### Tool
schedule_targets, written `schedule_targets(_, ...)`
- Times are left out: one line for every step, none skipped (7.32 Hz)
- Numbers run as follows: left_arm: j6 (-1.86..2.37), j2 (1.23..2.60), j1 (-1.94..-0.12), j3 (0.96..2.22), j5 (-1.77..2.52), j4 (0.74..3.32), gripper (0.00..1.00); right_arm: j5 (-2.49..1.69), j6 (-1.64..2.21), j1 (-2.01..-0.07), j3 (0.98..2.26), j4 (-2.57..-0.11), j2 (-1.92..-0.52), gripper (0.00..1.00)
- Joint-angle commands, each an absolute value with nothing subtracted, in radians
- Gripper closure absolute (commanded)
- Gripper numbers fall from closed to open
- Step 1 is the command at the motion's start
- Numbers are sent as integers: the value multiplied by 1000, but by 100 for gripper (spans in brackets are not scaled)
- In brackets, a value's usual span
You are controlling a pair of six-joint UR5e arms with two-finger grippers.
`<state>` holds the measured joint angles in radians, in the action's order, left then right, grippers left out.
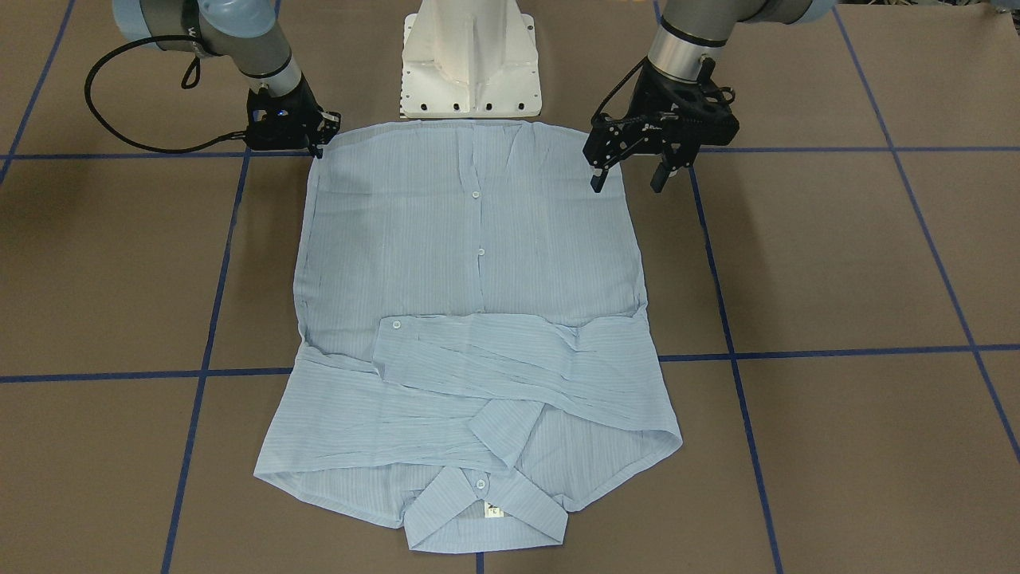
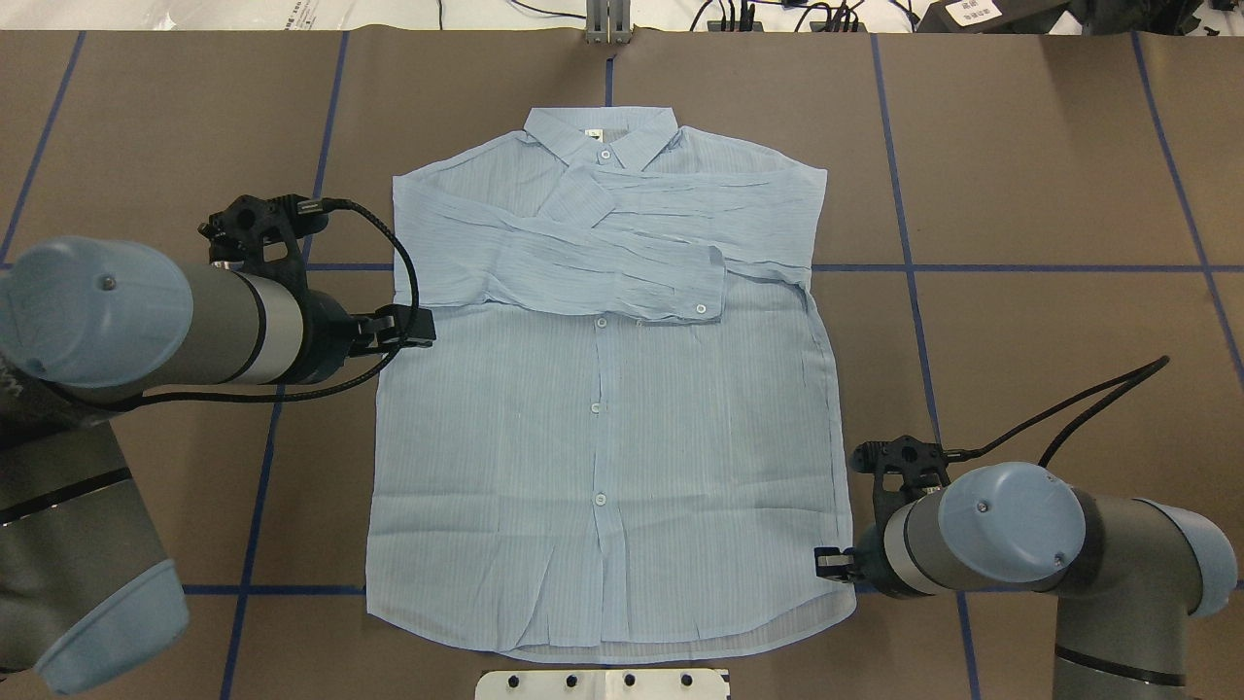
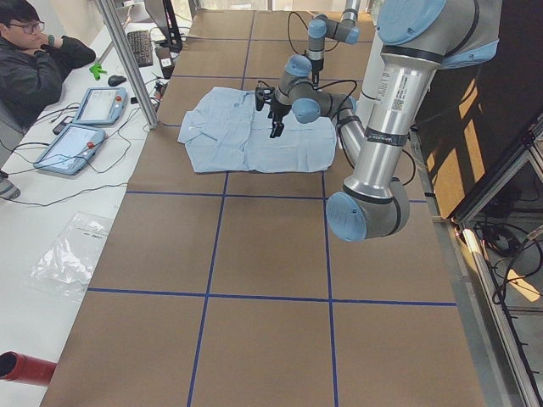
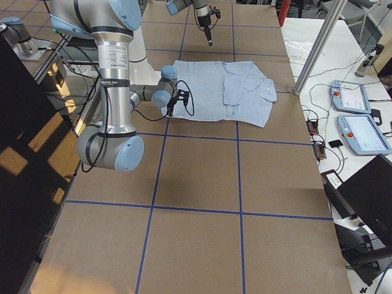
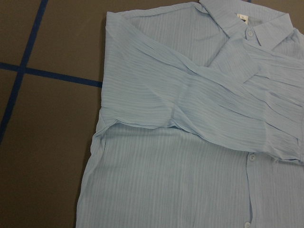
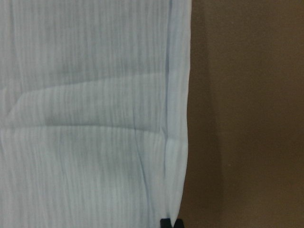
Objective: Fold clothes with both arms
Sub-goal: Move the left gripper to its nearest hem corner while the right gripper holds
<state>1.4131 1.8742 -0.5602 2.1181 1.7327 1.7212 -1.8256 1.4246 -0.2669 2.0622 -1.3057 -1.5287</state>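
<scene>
Left fingers [image 1: 596, 179]: stood apart and empty, hanging above the left side edge [image 2: 381, 437] of the shirt [image 2: 603, 437], touching no cloth.
Right fingers [image 6: 165, 223]: were drawn together low at the shirt's right side edge, just by the hem [image 2: 603, 637] corner. In the wrist view the tips met right on the seam, so they looked clamped on it.
Shirt position: lay flat with its buttoned front up in the middle of the tabletop [image 2: 1020, 194], hem toward the white pedestal base [image 1: 472, 60] and collar [image 2: 603, 126] away from the robot.
Sleeves [image 2: 583, 253]: were both crossed over the chest, with one cuff on top and its button showing.
Feel, as judged: the cloth looked thin, light and limp, with fine creases. It would probably sag from any held point and trail over the tabletop instead of keeping its shape.
Grip security: cloth this fine could slip from a shallow pinch, and taking only the top layer would likely leave the back panel behind.
Where to hold: the two hem corners looked the natural points, one per arm. Each pinch belonged on the side seam, where the cloth is doubled and firmer, and should catch front and back together.
Left arm's need: the matching hem corner on its own side was not yet taken.
Risk: an uneven lift could skew the fold line. The loose crossed sleeves might slide off the chest as the lower half came over.
</scene>
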Motion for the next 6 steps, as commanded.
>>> schedule_targets(1552, 1814, -434, 2120, 1692, 1723, 1, -1825, 1439, -270, 2083, -1304, -1526, 100)
schedule_targets(1593, 1786, -363, 2120, 1639, 1723, 1, -1827, 1439, -276, 2101, -1304, -1529, 100)
schedule_targets(1633, 1770, -315, 2120, 1638, 1718, 1, -1825, 1439, -279, 2115, -1304, -1534, 100)
schedule_targets(1669, 1743, -260, 2117, 1637, 1718, 1, -1825, 1439, -279, 2117, -1304, -1532, 100)
schedule_targets(1672, 1743, -232, 2117, 1640, 1714, 1, -1825, 1439, -281, 2118, -1304, -1534, 100)
schedule_targets(1677, 1740, -206, 2115, 1641, 1709, 4, -1827, 1439, -281, 2118, -1304, -1531, 100)
